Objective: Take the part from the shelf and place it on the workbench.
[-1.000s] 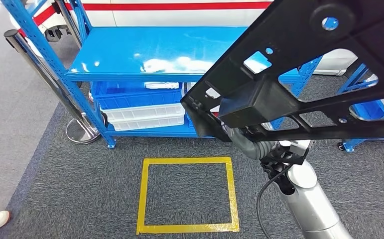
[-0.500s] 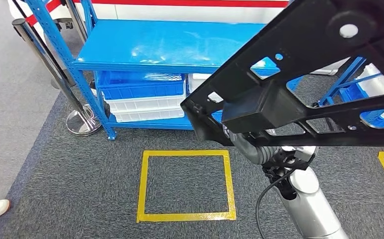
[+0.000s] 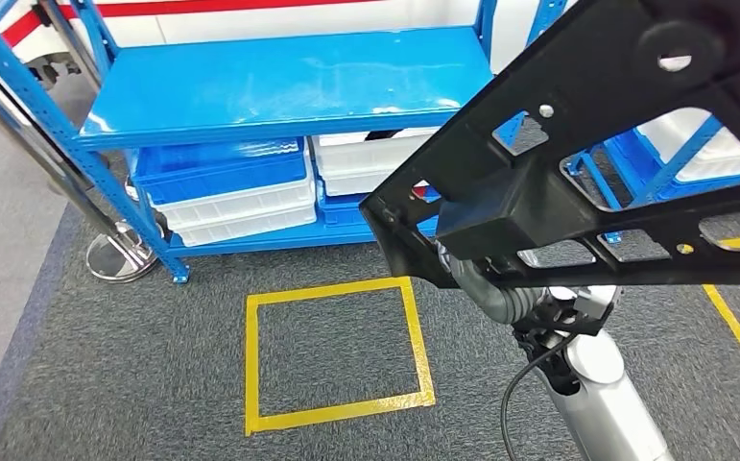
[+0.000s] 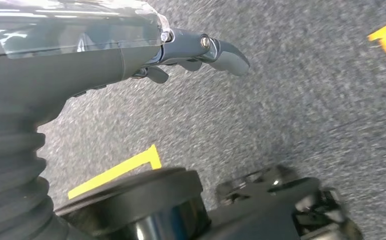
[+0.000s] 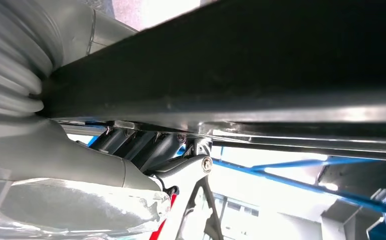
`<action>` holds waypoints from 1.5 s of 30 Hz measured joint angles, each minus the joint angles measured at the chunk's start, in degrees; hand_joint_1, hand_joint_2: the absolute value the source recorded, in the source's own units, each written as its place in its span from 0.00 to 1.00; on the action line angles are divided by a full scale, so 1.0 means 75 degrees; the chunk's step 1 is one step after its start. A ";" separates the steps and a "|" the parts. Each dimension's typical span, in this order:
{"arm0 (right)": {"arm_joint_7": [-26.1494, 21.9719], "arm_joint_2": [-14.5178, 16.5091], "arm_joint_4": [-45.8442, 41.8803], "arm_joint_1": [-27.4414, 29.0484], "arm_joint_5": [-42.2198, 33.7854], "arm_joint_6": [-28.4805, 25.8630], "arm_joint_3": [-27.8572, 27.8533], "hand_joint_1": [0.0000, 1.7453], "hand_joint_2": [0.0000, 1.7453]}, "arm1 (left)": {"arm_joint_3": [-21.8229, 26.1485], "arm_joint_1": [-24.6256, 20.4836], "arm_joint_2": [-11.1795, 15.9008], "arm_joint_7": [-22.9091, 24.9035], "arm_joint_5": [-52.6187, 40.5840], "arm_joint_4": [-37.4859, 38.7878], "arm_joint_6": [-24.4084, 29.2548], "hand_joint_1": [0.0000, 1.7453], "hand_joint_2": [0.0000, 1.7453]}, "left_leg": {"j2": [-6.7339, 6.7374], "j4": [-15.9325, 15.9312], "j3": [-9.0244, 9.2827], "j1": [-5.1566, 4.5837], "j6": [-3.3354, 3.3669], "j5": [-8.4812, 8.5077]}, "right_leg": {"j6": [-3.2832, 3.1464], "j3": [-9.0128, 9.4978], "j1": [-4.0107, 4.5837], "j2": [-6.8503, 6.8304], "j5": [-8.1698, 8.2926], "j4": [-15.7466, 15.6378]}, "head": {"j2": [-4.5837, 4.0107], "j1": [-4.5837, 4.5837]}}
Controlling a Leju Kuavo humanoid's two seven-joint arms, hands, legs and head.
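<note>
Head view: the black part (image 3: 577,163) was carried high and close to the camera, tilted, crossing the right half of the frame. It was a flat frame with cut-outs, holes and a boxy block on its underside. The right arm (image 3: 596,384) rose from below and met the part under that block, so the part was off the shelf and in the air, judged to be held high so it would clear the blue shelf (image 3: 279,82) during carrying.

In the right wrist view the right hand (image 5: 145,147) had its fingers pressed up against the underside of a bar of the part; it gripped the part from below, probably because the block and bar gave a firm edge.

In the left wrist view the left hand (image 4: 201,50) hung over grey carpet, holding nothing, with its fingers loosely curled. Whether it counted as closed could not be told.

White and blue bins (image 3: 241,197) sat on the lower level of the shelf. A yellow tape square (image 3: 332,351) marked the carpet in front of it. No tabletop was visible, so placing was judged not yet begun.
</note>
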 joint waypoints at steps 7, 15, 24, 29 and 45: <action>-0.0046 -0.0003 -0.0295 0.0276 -0.0097 0.0044 -0.0239 1.00 1.00 | -0.0002 0.0028 0.0059 0.0008 -0.0087 0.0000 0.0086 0.00 1.00 | -0.0552 -0.1853 0.1031 0.0052 0.0083 0.0918 | 0.0195 -0.0134 -0.0020 0.0586 0.0125 0.0090 | 0.0000 0.0000; -0.0087 -0.0064 -0.0441 0.0456 -0.0142 0.0074 -0.0412 1.00 1.00 | -0.0001 -0.0010 0.0085 -0.0028 -0.0060 -0.0003 0.0150 0.00 1.00 | 0.0096 -0.2114 0.0875 0.0065 0.0315 0.1108 | 0.0495 -0.1078 -0.0027 0.0006 -0.0877 0.2048 | 0.0000 0.0009; -0.0196 -0.0050 -0.0405 0.0495 -0.0370 0.0172 -0.0522 1.00 1.00 | 0.0055 -0.0013 0.0203 -0.0126 0.0053 -0.0004 0.0312 0.00 1.00 | 0.0642 -0.1985 0.0790 -0.0048 0.0088 0.1074 | 0.0189 0.0084 0.0051 -0.0421 -0.0147 0.0081 | 0.0000 0.0007; -0.0447 0.0049 -0.0405 0.0652 -0.0221 0.0228 -0.0658 1.00 1.00 | 0.0063 -0.0003 0.0312 -0.0187 0.0009 -0.0006 0.0385 0.00 1.00 | 0.0045 -0.0422 0.0136 0.0007 -0.0063 0.0116 | -0.0021 -0.0013 0.0008 -0.0082 -0.0035 0.0041 | 0.0000 0.0006; -0.0195 0.0229 -0.0117 0.0926 0.0870 0.0435 -0.0669 1.00 1.00 | 0.0173 0.0187 0.0449 0.0027 0.0014 -0.0004 0.0350 0.00 1.00 | -0.0003 -0.2128 0.0856 0.0051 0.0326 0.1136 | 0.0360 -0.1011 -0.0007 0.0042 -0.0828 0.1841 | 0.0000 0.0009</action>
